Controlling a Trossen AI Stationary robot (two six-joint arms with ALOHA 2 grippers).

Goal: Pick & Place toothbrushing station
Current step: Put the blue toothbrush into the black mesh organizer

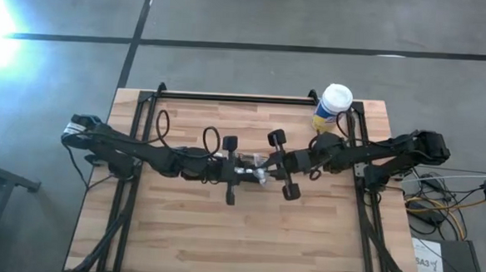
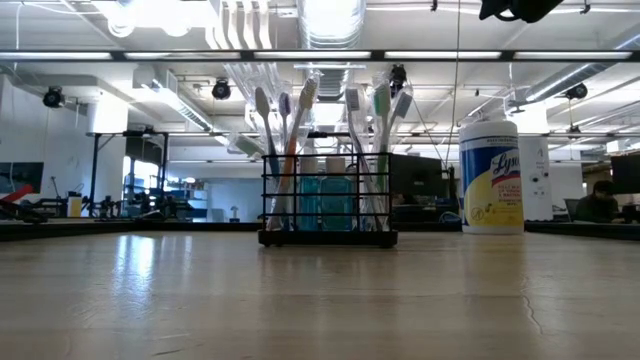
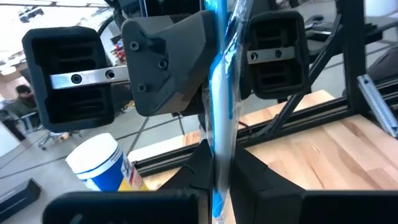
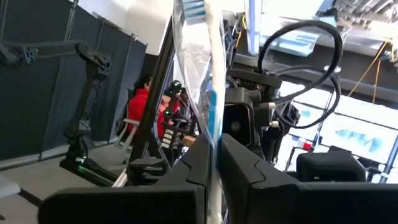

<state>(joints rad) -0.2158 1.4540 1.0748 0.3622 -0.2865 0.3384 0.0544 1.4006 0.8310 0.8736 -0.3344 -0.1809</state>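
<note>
We find the toothbrushing station [image 2: 328, 205] only in the low view, standing upright on the wooden table [image 2: 320, 300], its black mesh box filled with toothbrushes [image 2: 291, 130] whose heads point up. It sits left of the white-lidded canister [image 2: 491, 177], with a clear gap between the two. Seen from the near edge, its long side runs left to right, so its short sides face the left and right arms.

From above we cannot pick the box out at all. The left gripper [image 1: 239, 169] and the right gripper [image 1: 268, 166] meet nose to nose over the middle of the table, and we judge that the station is hidden beneath them or their arms.

Neither claw is free. In the left wrist view the dark fingers [image 3: 255, 174] are clenched on a wrapped toothbrush [image 3: 221, 106], blue inside clear film, which rises straight up between them. In the right wrist view that arm's fingers [image 4: 242, 168] pinch what looks like the same wrapped brush, so both claws seem to grip one item at once.

Since the claws do not show in the low view, they must sit well above the box. The next move therefore turns on height more than on left or right, and we cannot tell which arm is nearer the station. One claw would have to let the brush go before either could drop to the box.
</note>
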